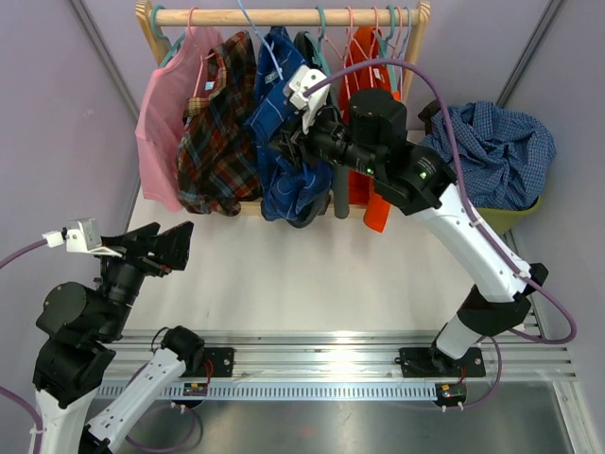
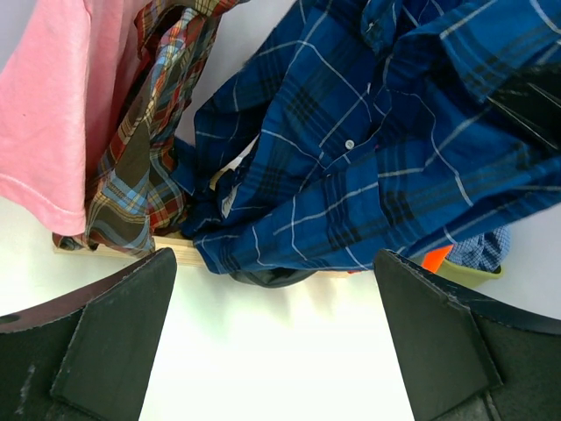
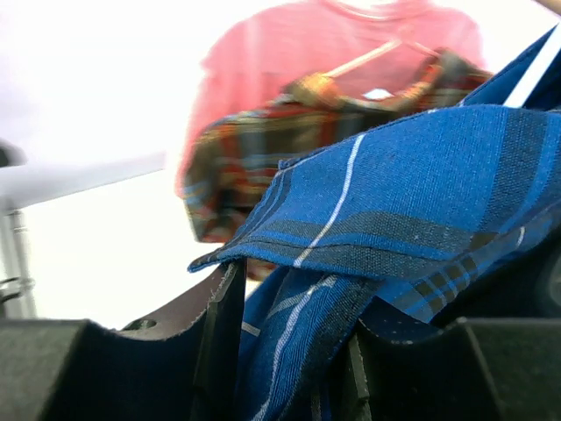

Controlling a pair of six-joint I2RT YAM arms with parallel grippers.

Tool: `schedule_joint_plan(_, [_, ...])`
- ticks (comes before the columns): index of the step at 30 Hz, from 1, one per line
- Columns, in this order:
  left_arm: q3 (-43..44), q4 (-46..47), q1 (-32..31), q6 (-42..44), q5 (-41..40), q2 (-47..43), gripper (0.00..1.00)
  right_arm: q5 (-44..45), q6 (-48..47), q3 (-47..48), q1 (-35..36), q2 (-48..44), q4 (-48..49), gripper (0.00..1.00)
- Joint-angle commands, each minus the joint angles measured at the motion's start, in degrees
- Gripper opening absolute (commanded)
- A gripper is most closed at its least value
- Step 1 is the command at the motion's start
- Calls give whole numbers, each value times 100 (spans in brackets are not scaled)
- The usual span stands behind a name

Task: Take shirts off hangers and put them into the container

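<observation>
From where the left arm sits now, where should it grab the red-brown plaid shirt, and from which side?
Probably the bunched lower hem of the red-brown plaid shirt, approached straight from the front. That fold hangs exposed between the pink shirt and the dark blue plaid shirt, and the left gripper faces it, jaws open.

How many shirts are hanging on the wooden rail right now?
4: pink shirt far left, red-brown plaid shirt beside it, dark grey shirt mostly hidden behind the dark blue plaid shirt held off the rail by the right gripper, orange shirt rightmost. More may be hidden.
</observation>
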Motion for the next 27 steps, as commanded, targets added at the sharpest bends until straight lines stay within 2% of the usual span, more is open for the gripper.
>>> schedule_joint_plan(1, [21, 296, 10, -2, 104, 117, 99, -1136, 353, 451, 2, -654, 80, 0])
schedule_joint_plan(6, [143, 366, 10, 24, 226, 205, 99, -1743, 961, 645, 2, -1022, -1333, 0])
schedule_joint_plan(13, [503, 814, 10, 33, 867, 626, 99, -2850, 1076, -321, 2, -2147, -2127, 0])
schedule_joint_plan(16, [574, 1288, 10, -81, 1394, 881, 99, -3079, 1347, -1163, 2, -2701, -1927, 0])
schedule_joint_plan(17, [557, 1454, 10, -186, 1622, 951, 99, -3115, 1453, -1723, 2, -2833, -1795, 0])
schedule_joint_plan(20, [487, 2323, 10, -449, 2438, 1320, 99, -3037, 1813, -2629, 2, -3351, -1444, 0])
schedule_joint_plan(23, [425, 2939, 10, -765, 3019, 1759, 99, -2914, 2121, -3176, 2, -3554, -1294, 0])
schedule_joint_plan(26, [390, 3431, -104, -951, 3188, 2085, 99, -2887, 2201, -3485, 2, -3686, -1144, 0])
schedule_joint_plan(27, [338, 3555, -339, -951, 3162, 2164, 99, -2887, 2227, -3556, 2, -3730, -1074, 0])
